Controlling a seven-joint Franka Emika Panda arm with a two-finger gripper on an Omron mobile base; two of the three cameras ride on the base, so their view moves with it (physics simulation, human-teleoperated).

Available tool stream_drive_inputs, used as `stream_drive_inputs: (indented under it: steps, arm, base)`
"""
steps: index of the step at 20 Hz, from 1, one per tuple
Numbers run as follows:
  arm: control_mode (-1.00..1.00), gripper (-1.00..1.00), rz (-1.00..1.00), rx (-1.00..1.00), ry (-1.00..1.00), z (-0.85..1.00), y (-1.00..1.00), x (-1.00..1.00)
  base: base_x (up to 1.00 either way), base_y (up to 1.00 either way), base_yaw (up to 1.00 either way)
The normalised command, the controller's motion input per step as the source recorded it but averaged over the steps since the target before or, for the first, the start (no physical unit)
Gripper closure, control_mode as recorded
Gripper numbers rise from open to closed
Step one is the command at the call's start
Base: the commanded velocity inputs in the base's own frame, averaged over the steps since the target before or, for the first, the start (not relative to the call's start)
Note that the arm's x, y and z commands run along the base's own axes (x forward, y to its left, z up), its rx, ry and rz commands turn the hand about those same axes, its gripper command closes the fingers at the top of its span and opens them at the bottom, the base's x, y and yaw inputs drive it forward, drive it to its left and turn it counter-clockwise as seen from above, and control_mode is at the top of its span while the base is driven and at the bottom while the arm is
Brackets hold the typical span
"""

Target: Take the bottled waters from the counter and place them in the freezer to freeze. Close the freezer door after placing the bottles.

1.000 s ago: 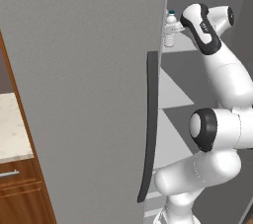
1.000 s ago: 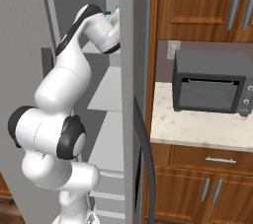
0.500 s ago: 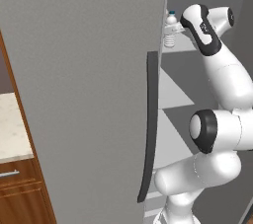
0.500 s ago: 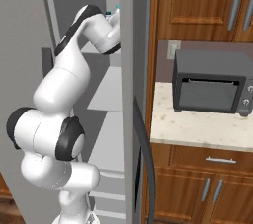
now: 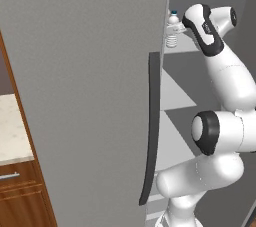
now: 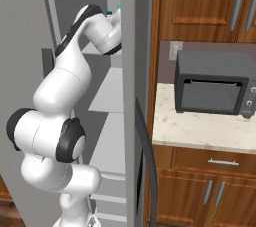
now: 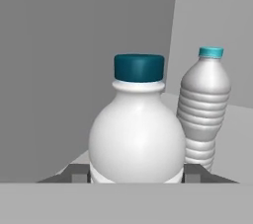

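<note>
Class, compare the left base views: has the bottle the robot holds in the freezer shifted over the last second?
No. The held bottle sits at the same spot beside the top of the freezer door edge, above the dark handle, in every left base picture.

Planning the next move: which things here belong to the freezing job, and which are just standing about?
Job: held bottle in the shut gripper; second bottle on the freezer shelf; freezer door, open.
Standing about: toaster oven, counter, wooden cabinets.

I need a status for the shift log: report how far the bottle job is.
Done: one bottle stands upright on the freezer shelf. In hand: the gripper is shut on the second bottle, beside the first. Left: release it, withdraw, and close the open freezer door.
</note>
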Motion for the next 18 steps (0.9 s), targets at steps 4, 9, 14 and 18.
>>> stream_drive_inputs:
  steps: [4,9,14,18]
  arm:
    - [-1.0,1.0,0.0,0.0,0.0,-0.09,0.0,0.0]
    - [-1.0,-1.0,0.0,0.0,0.0,-0.03,0.0,0.0]
    - [-1.0,-1.0,0.0,0.0,0.0,0.0,0.0,0.0]
    - [-1.0,-1.0,0.0,0.0,0.0,0.0,0.0,0.0]
  base:
    - [0.0,0.0,0.0]
    - [0.0,0.0,0.0]
    - [0.0,0.0,0.0]
    - [0.0,0.0,0.0]
